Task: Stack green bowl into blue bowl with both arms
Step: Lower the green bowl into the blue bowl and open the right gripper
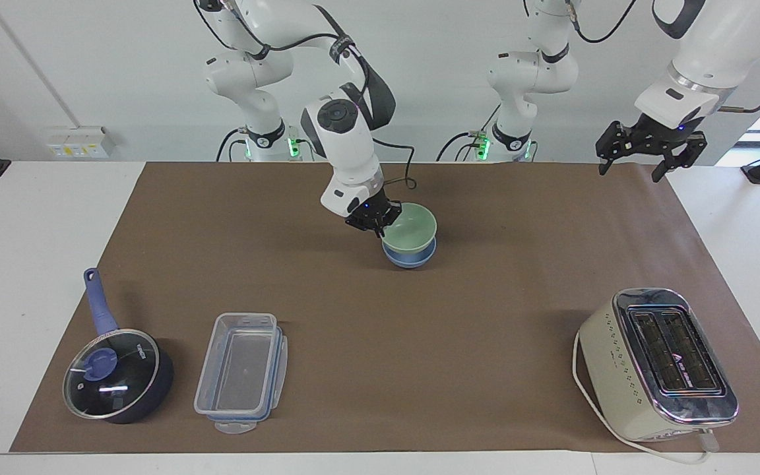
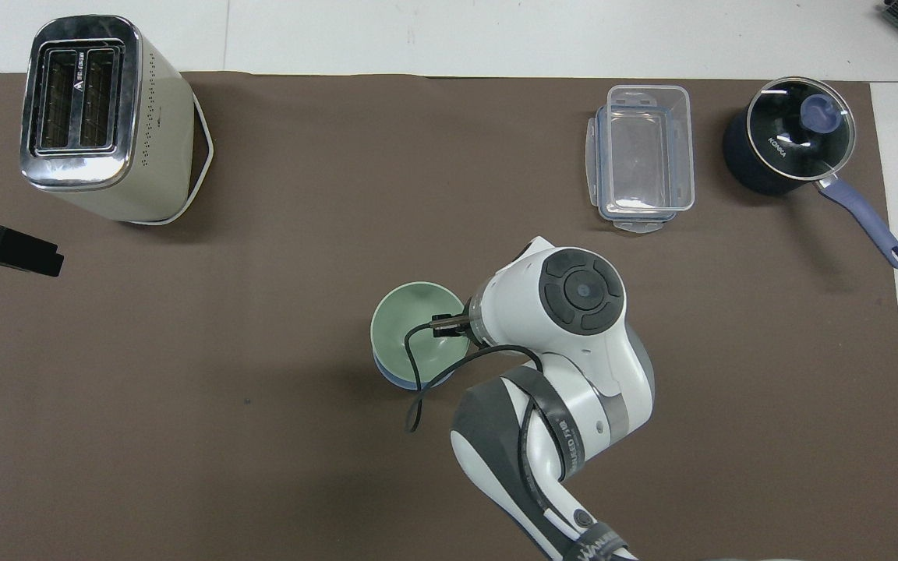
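My right gripper (image 1: 376, 224) is shut on the rim of the pale green bowl (image 1: 411, 225), on the side toward the right arm's end of the table. The green bowl is just above the blue bowl (image 1: 410, 258), nearly level. The blue bowl's near rim and some of its inside show beneath it. In the overhead view the green bowl (image 2: 404, 327) covers the blue bowl (image 2: 411, 381) except for a thin edge, and the right wrist hides the fingers. My left gripper (image 1: 631, 170) waits open and empty in the air over the left arm's end of the table.
A cream toaster (image 1: 657, 363) stands far from the robots toward the left arm's end. A clear plastic container (image 1: 241, 373) and a dark blue saucepan with a glass lid (image 1: 116, 376) stand far from the robots toward the right arm's end. A brown mat (image 1: 485, 316) covers the table.
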`<state>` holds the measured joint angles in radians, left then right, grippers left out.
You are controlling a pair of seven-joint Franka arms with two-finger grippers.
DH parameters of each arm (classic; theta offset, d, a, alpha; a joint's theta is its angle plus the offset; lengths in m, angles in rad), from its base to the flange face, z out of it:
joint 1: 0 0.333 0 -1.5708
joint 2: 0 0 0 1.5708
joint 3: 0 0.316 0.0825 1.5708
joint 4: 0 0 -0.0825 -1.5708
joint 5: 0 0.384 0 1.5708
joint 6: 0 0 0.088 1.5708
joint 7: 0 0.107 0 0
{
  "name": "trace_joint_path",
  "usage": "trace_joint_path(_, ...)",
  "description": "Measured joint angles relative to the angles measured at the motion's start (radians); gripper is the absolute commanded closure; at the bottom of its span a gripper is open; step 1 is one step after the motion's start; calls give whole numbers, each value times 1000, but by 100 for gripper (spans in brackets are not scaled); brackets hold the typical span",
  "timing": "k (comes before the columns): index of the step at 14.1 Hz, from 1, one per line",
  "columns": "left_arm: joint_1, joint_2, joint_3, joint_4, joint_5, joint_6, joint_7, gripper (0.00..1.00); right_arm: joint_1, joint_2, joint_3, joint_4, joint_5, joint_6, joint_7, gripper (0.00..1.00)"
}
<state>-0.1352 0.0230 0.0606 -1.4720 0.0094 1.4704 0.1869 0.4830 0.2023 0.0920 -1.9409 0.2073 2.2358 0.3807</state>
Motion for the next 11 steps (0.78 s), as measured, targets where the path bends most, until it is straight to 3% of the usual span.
trace_joint_path(4, 0, 0, 0, 0, 0, 0, 0, 0, 32, 42, 0, -1, -4, 36, 25, 100)
trace_joint_path(11, 0, 0, 0, 0, 0, 0, 0, 0, 32, 48, -7, -9, -45, 36, 26, 100)
